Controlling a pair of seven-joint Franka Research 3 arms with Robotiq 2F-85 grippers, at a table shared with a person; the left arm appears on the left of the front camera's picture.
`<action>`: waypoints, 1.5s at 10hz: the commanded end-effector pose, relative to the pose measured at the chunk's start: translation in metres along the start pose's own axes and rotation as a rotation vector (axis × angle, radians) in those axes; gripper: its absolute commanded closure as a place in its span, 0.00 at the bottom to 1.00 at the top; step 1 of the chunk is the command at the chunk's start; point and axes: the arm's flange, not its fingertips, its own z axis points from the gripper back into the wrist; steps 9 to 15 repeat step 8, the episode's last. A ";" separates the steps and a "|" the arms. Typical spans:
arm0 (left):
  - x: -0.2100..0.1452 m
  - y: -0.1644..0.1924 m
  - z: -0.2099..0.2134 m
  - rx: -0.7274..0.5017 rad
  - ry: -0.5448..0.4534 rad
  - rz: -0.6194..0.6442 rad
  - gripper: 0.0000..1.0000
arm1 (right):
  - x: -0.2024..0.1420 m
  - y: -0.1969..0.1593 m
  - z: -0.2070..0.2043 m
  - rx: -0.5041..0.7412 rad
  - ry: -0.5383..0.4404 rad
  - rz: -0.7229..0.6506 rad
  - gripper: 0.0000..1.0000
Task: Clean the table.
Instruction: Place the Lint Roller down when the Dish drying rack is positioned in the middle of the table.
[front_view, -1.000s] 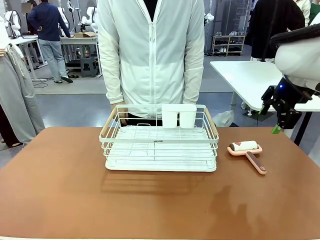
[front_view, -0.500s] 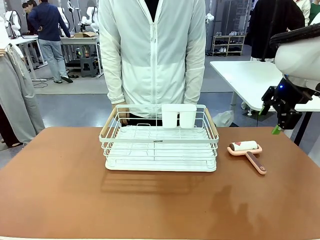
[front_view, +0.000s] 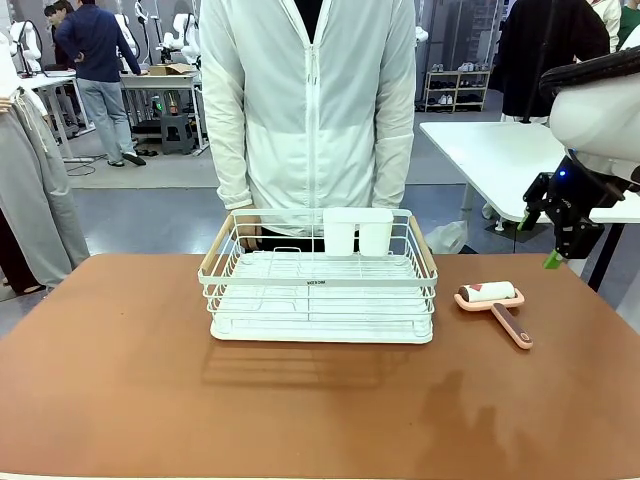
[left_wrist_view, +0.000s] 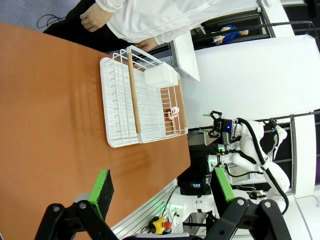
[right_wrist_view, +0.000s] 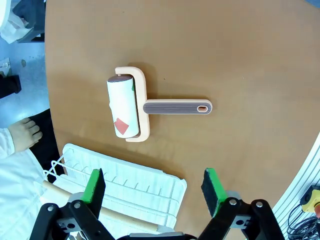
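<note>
Right gripper (right_wrist_view: 152, 192) wide, empty, above lint roller (right_wrist_view: 131, 106) on table (right_wrist_view: 240, 60); left gripper (left_wrist_view: 162, 192) wide, empty.

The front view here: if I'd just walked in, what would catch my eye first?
Probably the white wire rack in the middle of the reddish-brown table, with a person in a white jacket standing right behind it. To its right lies a pink lint roller, and above that the right gripper hangs open in the air, clear of the tabletop.
</note>
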 end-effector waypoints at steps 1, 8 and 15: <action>-0.001 -0.001 0.003 -0.022 -0.005 -0.012 0.00 | -0.001 0.000 -0.002 0.011 0.000 0.001 0.00; -0.001 -0.001 0.003 -0.022 -0.005 -0.012 0.00 | -0.001 0.000 -0.002 0.011 0.000 0.001 0.00; -0.001 -0.001 0.003 -0.022 -0.005 -0.012 0.00 | -0.001 0.000 -0.002 0.011 0.000 0.001 0.00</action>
